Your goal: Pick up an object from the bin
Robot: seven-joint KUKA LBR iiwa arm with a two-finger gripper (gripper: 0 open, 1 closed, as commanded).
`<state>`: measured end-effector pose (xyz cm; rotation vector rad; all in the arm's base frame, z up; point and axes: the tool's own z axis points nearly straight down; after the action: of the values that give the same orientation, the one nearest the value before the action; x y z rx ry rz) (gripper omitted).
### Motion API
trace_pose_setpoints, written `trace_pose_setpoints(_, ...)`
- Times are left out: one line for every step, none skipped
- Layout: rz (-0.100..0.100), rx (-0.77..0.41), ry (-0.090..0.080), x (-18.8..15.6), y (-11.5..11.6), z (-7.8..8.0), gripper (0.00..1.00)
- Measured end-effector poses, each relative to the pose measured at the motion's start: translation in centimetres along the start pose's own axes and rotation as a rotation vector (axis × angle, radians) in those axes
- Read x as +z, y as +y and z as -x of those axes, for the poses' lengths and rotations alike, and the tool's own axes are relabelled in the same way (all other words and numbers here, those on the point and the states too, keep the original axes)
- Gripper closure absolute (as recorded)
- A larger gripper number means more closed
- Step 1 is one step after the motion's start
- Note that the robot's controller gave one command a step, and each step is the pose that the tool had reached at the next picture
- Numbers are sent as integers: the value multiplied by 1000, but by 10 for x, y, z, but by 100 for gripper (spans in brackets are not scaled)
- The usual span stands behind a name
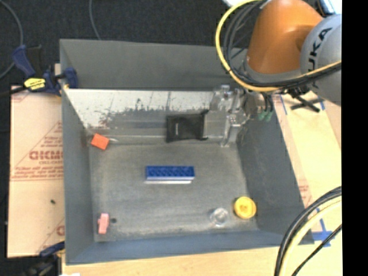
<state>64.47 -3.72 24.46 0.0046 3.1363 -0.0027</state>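
The claw [228, 122] hangs by the back wall of the bin [144, 102]; whether it is released or clenched cannot be told. A black flat thing [185, 128] lies just beside it on the view's left. Farther forward lie a blue brick [169, 173] and a yellow disc [244, 207], and farthest off a pink piece [103, 223].

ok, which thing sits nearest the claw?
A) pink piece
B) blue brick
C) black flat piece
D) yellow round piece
C: the black flat piece lies right beside the claw, at the far side of the bin; the others lie well away.
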Motion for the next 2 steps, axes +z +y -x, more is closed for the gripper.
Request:
trace_pose_setpoints(-1, -70, 5, 74, -11, -51, 0)
trace_pose_setpoints(-1, 67, -7, 51, -27, -49, 0)
